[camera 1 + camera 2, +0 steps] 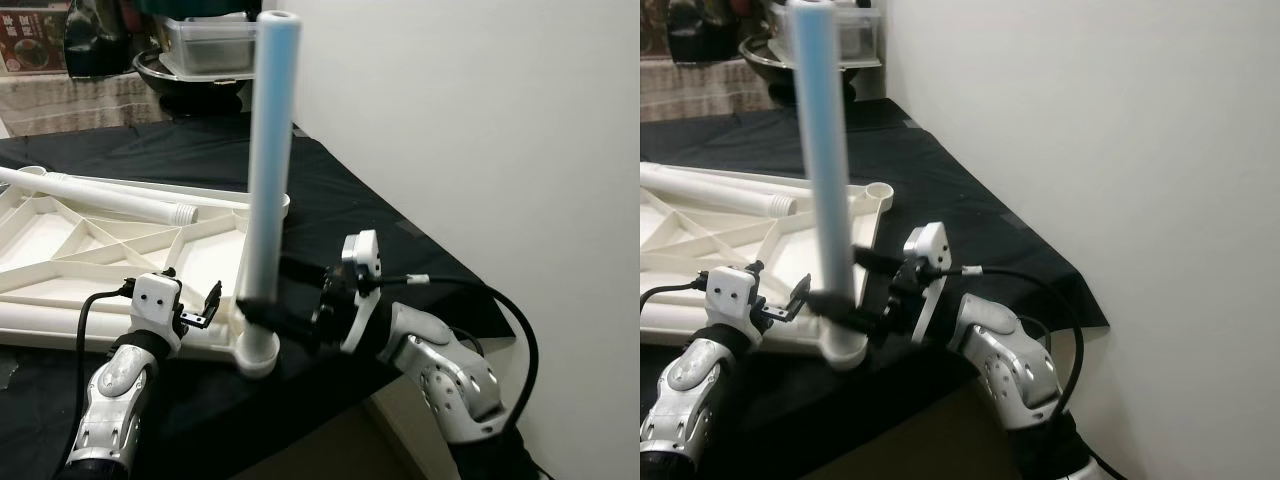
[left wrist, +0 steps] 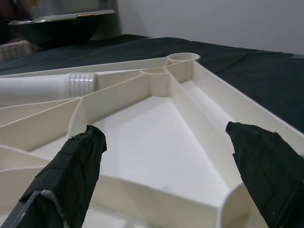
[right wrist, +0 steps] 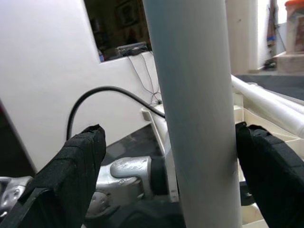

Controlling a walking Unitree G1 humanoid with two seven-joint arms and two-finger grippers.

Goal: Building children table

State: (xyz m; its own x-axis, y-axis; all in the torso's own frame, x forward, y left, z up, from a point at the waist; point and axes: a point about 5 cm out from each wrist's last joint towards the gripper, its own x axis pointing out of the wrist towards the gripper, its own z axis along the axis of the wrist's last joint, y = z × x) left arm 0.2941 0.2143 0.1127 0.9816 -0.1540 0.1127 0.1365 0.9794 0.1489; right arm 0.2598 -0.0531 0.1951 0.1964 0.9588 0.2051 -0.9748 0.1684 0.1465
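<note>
Grippers first, since they're nearest the camera. Left gripper (image 1: pixel 205 307) sits at the near edge of the white tabletop panel (image 1: pixel 95 250), which is lying upside down so you can see all the ribs underneath. Its fingers (image 2: pixel 71 175) are spread wide apart with nothing between them, pointing across the ribbed underside.

Right gripper (image 1: pixel 290 315) comes in from the other side, low on the upright leg (image 1: pixel 268 170). In the right wrist view the leg stands between its two fingers (image 3: pixel 66 175), with a clear gap on one side; on the other side the finger looks right up against the leg, but I honestly can't tell if it's touching. So it's straddling the leg with the fingers spread, not clamped on it.

That leg is a pale tube standing straight up in the corner socket (image 1: pixel 256 352) at the near right corner of the panel (the socket is a round white collar, and the leg's bottom end disappears into it).

Further back, a second leg (image 1: pixel 100 193) lies flat across the panel, threaded end pointing toward another corner socket (image 1: pixel 283 203) at the far right corner.

Everything sits on a black cloth (image 1: pixel 330 190) over a table, with a plain white wall (image 1: pixel 480 120) to the right. Way at the back there's a dark bowl (image 1: pixel 185 75) with a clear plastic container (image 1: pixel 205 40) on it.
</note>
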